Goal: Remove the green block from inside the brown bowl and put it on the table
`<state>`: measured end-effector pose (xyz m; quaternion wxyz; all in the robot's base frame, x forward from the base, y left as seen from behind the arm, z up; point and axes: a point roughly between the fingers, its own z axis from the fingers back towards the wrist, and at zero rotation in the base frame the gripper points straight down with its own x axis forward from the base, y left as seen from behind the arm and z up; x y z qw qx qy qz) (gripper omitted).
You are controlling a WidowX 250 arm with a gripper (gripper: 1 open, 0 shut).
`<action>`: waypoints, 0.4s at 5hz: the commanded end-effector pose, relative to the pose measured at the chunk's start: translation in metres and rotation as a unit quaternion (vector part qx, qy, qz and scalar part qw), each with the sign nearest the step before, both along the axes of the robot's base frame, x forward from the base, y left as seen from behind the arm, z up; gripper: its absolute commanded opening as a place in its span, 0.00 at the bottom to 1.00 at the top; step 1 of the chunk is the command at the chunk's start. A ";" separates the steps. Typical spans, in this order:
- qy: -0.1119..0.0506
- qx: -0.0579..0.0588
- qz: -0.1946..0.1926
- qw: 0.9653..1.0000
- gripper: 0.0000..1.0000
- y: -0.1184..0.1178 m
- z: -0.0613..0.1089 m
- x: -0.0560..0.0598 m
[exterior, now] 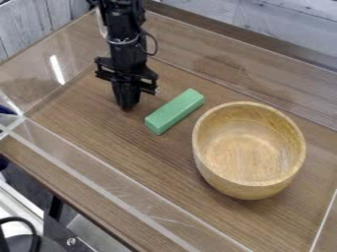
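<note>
The claw (129,104) is low over the table (101,143), its fingers drawn together and nothing visible between them; whether its tips touch the wood cannot be told. The green block (174,112) lies flat on the table between the claw and the brown bowl (249,151), outside the bowl and just beside its rim, near the claw but apart from it. Its long axis runs obliquely, one end toward the claw's side and the near edge, the other toward the far side of the table.

Handling of the block, as judged from its appearance: probably light and stiff, with matte faces that should offer fair friction and little risk of breakage. The preferred hold is across the two long sides at mid-length, the fingers turned to match the oblique lie; a hold near one end could let the bar swing or tilt. The bowl wall stands close to one long side and would leave limited room for a finger there.

Outward from the block, the bowl stands upright, its interior showing only bare wood. The task therefore appears incomplete, the block being on the table. The next move called for is an approach of the arm (124,44) over the block to grasp it, raised clear before any sideways travel, since a low sweep toward the block could push it against the bowl.
</note>
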<state>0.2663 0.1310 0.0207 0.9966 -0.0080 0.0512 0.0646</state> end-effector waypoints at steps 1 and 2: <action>-0.004 0.012 0.014 1.000 0.00 0.012 0.003 0.000; 0.002 0.014 0.017 1.000 0.00 0.015 0.002 -0.002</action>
